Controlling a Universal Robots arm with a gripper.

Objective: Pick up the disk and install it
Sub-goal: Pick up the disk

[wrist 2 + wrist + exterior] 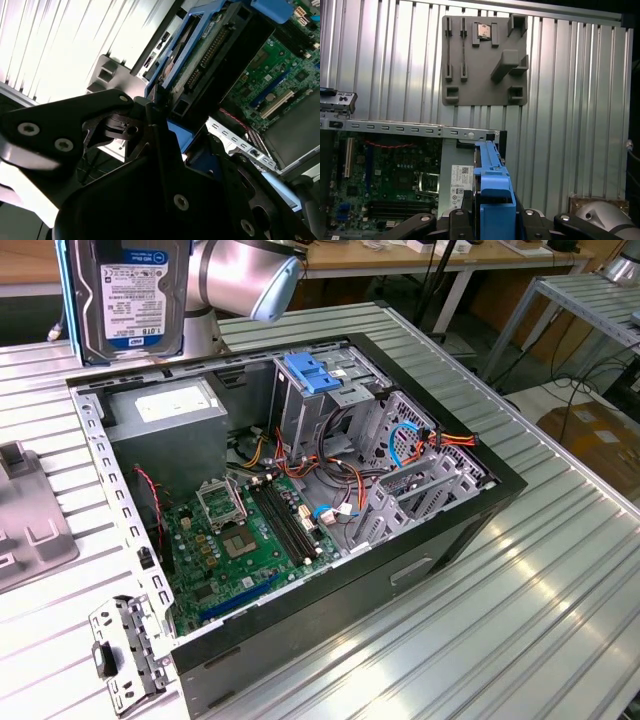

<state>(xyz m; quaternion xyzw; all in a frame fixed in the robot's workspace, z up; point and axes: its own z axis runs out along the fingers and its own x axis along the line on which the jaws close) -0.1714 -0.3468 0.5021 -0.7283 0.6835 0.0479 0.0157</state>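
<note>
Fingers (469, 206) of black metal, dotted with silver screw heads, are clenched on the disk (125, 290). In the first wrist view they press from both sides on its blue plastic rail (492, 195), seen edge-on, with the gripper (492, 220) centred on it. In the second wrist view the gripper bites one end of the disk, whose bare circuit-board underside and connector row face that camera.

Ribbed, shiny aluminium forms the table (560, 570). On it lies the black steel case (430, 550), a boxy rectangle with its side off. Inside it, going by the exterior view's clock face:
- at 11 o'clock sits the dull grey power supply (130, 420);
- at 7 o'clock, the green motherboard (245, 535);
- at 1 o'clock, a blue plastic latch handle (312, 375) with finger slots;
- toward 3 o'clock, orange, red and blue cables (445, 440).

A matte grey moulded fixture plate (30, 515) lies on the table at 9 o'clock of the case.

The arm (245, 275), smooth silver with a rounded joint, shows at 12 o'clock. It holds the disk upright in the air above the case's 11 o'clock corner, apart from everything below.

The disk's white label (135, 275) faces the exterior camera, with dense black print, barcodes and a blue band at the foot. The power supply carries a white sticker (170, 403), too small to read.
</note>
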